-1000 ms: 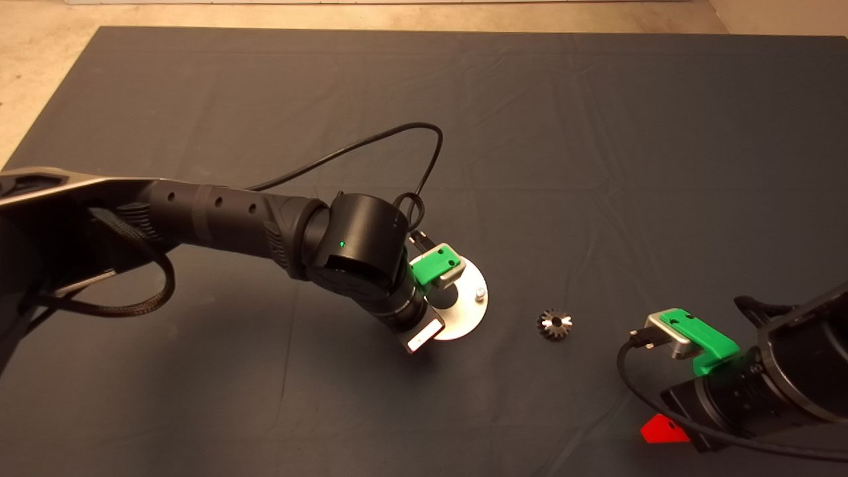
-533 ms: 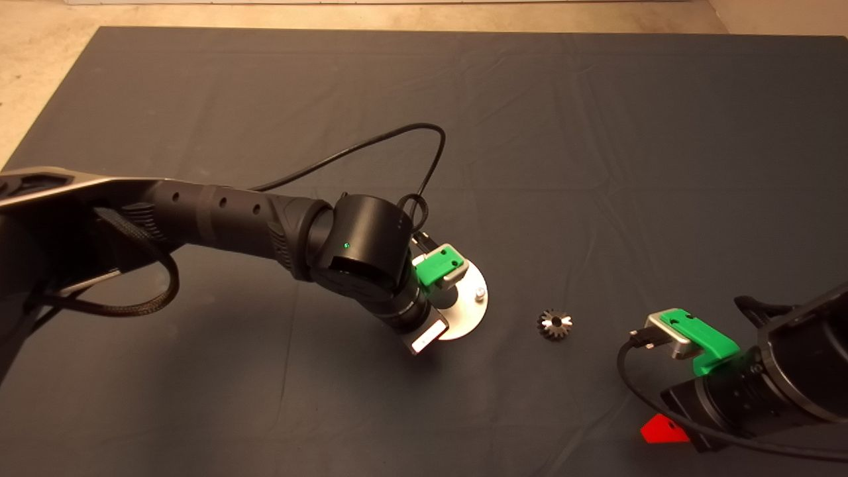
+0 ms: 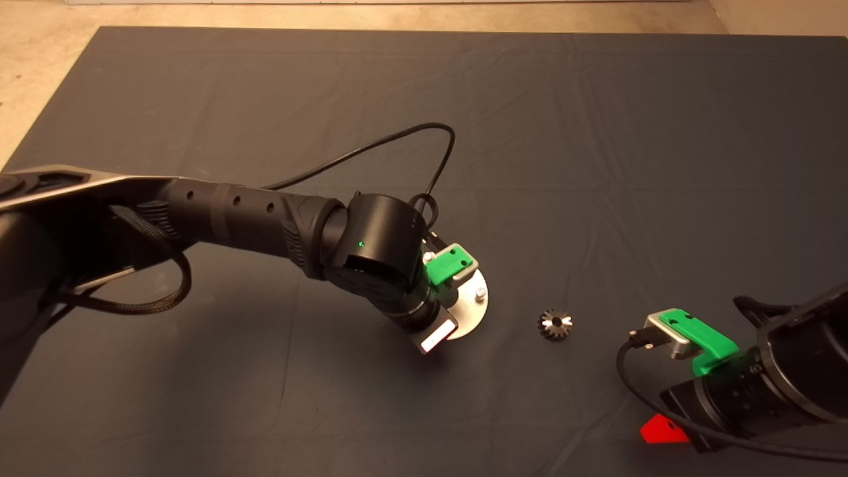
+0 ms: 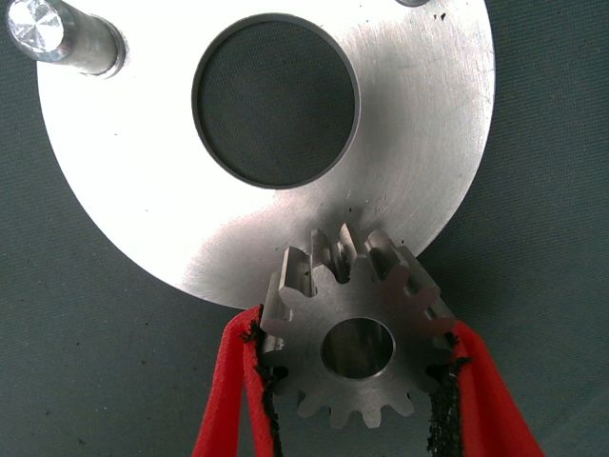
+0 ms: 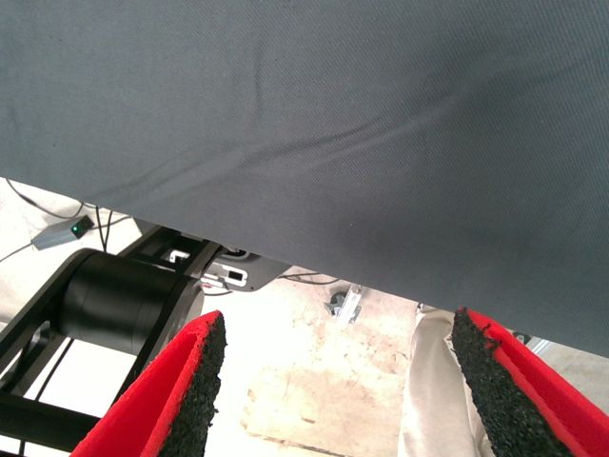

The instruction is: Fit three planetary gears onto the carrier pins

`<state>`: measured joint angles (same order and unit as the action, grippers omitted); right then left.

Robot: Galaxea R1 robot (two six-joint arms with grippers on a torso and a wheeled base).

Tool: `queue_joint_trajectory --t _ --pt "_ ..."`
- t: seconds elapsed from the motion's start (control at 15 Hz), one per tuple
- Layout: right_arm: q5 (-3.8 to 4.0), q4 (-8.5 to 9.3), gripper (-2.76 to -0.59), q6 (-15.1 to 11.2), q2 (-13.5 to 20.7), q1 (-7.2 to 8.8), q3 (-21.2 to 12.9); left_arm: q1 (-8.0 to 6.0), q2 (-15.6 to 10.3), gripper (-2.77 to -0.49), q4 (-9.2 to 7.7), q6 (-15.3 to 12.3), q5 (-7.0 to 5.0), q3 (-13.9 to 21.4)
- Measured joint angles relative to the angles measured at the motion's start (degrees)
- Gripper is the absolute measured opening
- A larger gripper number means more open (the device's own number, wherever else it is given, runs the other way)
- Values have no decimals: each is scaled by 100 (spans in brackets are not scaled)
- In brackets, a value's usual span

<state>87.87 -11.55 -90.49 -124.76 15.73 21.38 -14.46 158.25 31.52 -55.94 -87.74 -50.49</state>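
The left gripper (image 4: 357, 381), clamping 1 gear (image 4: 354, 328) at the plate's (image 4: 419, 143) 6 o'clock edge, should centre its bore over a pin (image 4: 59, 36) before lowering, while the right gripper (image 5: 338, 390) waits half open.

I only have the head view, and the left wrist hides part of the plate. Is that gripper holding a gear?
Observer: Yes. The left wrist view shows the left gripper shut on a planetary gear.
Operator: Is it on a pin?
Observer: No. Its centre hole shows no pin. It overlaps the round plate's edge, and the one carrier pin fully in that view is bare.
Operator: And the right gripper?
Observer: The right gripper has its jaws open with nothing between them.
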Motion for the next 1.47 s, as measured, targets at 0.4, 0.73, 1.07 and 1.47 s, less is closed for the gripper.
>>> queue_joint_trajectory --t 0.4,0.73,1.07,1.47 --pt "0 1 -161 0 0 1 2 0 -2 -267 0 -47 -2 2" --pt "-2 1 -161 0 0 1 0 18 -4 -267 4 -179 -9 53" --pt "-2 0 -161 0 0 0 0 29 -17 -267 4 -210 2 78" --pt "0 0 -161 2 0 1 0 29 -17 -267 4 -218 5 78"
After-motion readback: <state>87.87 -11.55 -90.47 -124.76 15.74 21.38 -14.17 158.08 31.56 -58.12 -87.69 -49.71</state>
